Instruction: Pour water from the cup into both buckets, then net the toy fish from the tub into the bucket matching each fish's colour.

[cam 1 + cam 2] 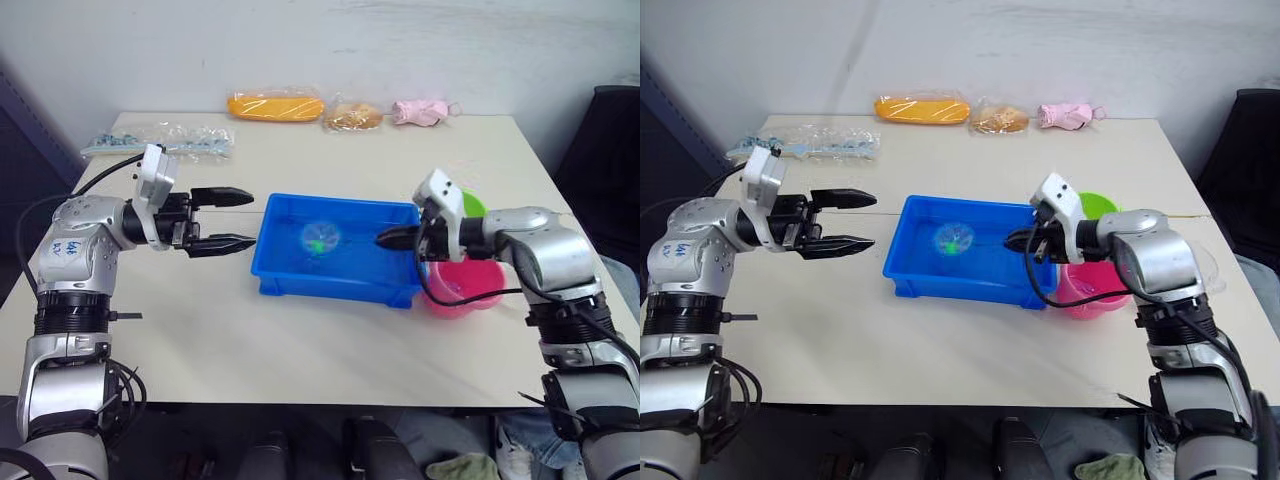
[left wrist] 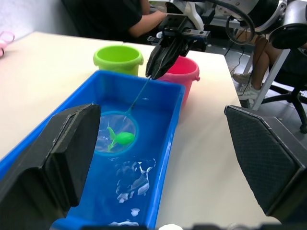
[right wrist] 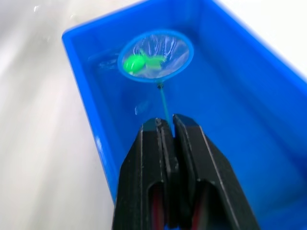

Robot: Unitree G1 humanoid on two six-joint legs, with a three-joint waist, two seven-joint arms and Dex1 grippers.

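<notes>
A green toy fish (image 3: 134,63) lies in the net (image 3: 156,56), inside the blue tub (image 1: 290,270). The right gripper (image 3: 165,125) pinches the net's handle. Behind it stand the green bucket (image 2: 118,58) and pink bucket (image 2: 182,72). The left gripper (image 1: 222,220) hangs beside the tub, fingers apart.

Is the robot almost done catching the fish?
Yes, almost. The right tool is shut on the net, and a green fish sits in the hoop over the tub. It has yet to go into the green bucket. The left tool waits open beside the tub.
</notes>
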